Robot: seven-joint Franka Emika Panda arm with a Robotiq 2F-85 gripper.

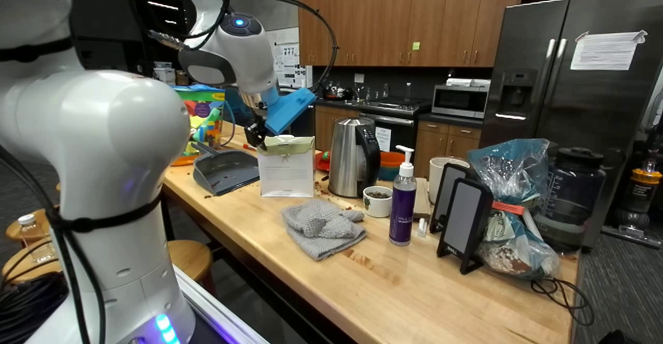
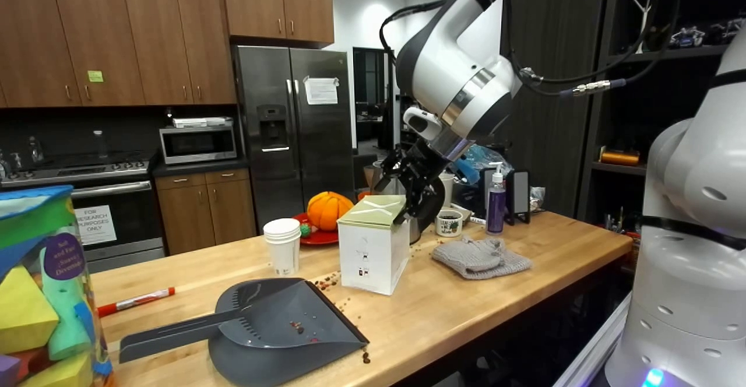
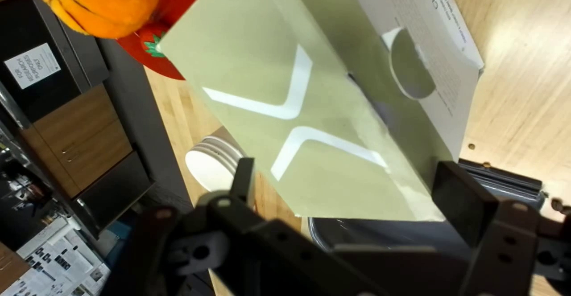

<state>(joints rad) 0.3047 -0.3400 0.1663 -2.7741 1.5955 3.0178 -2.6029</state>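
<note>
My gripper (image 3: pixel 352 192) is open and empty, with its two black fingers wide apart. In both exterior views, the gripper (image 1: pixel 257 132) (image 2: pixel 390 203) is at the top of a white box (image 1: pixel 286 174) (image 2: pixel 367 256) with a pale green lid. The box stands upright on the wooden table. In the wrist view, the green top (image 3: pixel 250 59) with white angled marks lies ahead of and partly between the fingers. One finger is close beside the lid's edge; I cannot tell whether it touches. The other finger is apart from the box.
A grey dustpan (image 2: pixel 285 323) with scraps lies beside the box. A steel kettle (image 1: pixel 348 157) stands close behind. A red plate with an orange plush pumpkin (image 2: pixel 329 211), a grey cloth (image 1: pixel 323 225), a small white cup (image 1: pixel 377 206) and a purple pump bottle (image 1: pixel 402 209) are nearby.
</note>
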